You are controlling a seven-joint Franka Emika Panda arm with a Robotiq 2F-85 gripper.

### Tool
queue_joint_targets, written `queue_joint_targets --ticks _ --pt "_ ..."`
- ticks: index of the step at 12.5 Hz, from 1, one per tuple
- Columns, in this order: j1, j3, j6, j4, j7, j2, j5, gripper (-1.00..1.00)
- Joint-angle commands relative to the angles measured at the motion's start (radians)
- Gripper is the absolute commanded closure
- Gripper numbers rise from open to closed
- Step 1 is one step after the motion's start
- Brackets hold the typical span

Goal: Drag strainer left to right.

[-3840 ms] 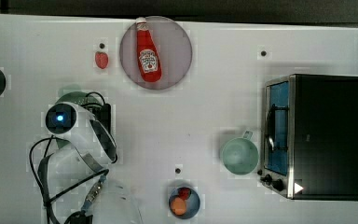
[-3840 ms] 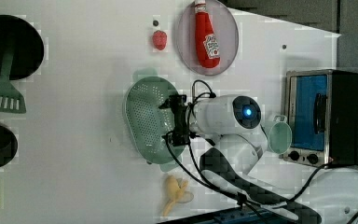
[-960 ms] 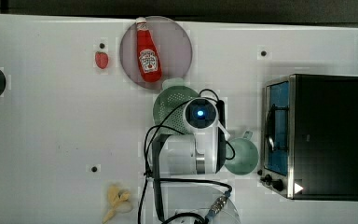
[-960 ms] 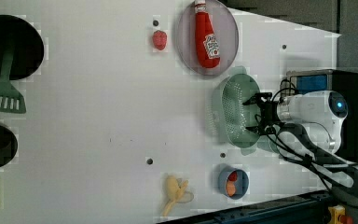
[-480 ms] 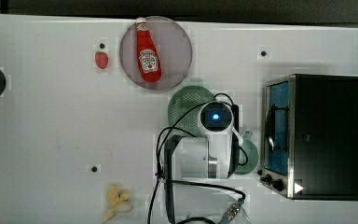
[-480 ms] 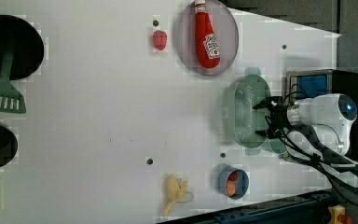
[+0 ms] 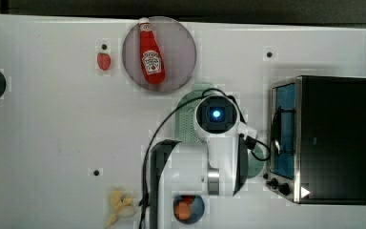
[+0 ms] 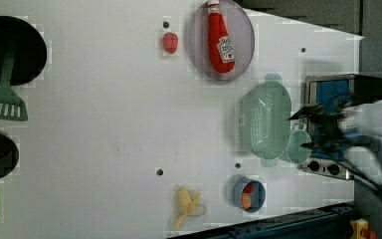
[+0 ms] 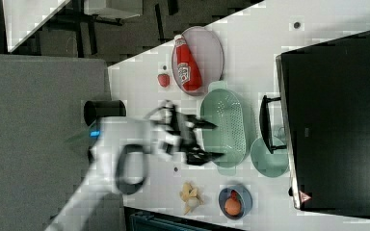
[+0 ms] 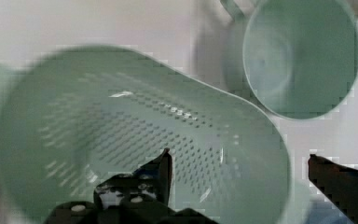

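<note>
Black fingers of my tool (image 10: 237, 172) stand spread wide and hold nothing; in the wrist view one finger hangs over the strainer's perforated inside and the other outside its rim. In the left view the tool (image 8: 306, 130) shows blurred, beside the strainer (image 8: 266, 121) on the oven side.

The strainer, pale mint green and empty, sits on the white bench (image 8: 104, 124) just before the toaster oven (image 8: 343, 94), below the plate (image 8: 246, 45) as the left view shows it. A mint mug (image 8: 297, 147), also empty, touches or nearly touches the strainer's rim at its lower right in the left view; I cannot tell which.

The round grey plate carries a red ketchup bottle (image 8: 220, 37) lying on its side. A small red strawberry (image 8: 170, 42) lies to the plate's left in the left view. Near the left view's bottom edge, a blue bowl (image 8: 249, 195) holds something orange and red, with a banana (image 8: 186, 205) to its left. At the left view's left edge I see a black pan (image 8: 22, 42) with a green spatula (image 8: 2, 102).
</note>
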Motion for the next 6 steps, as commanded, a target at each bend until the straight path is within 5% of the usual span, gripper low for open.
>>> queue_joint_targets --ticks 1,6 --pt "-0.006 0.047 -0.178 0.144 -0.16 -0.179 0.076 -1.0" --pt "-0.005 0.06 -0.537 0.348 -0.377 -0.3 0.138 -1.0"
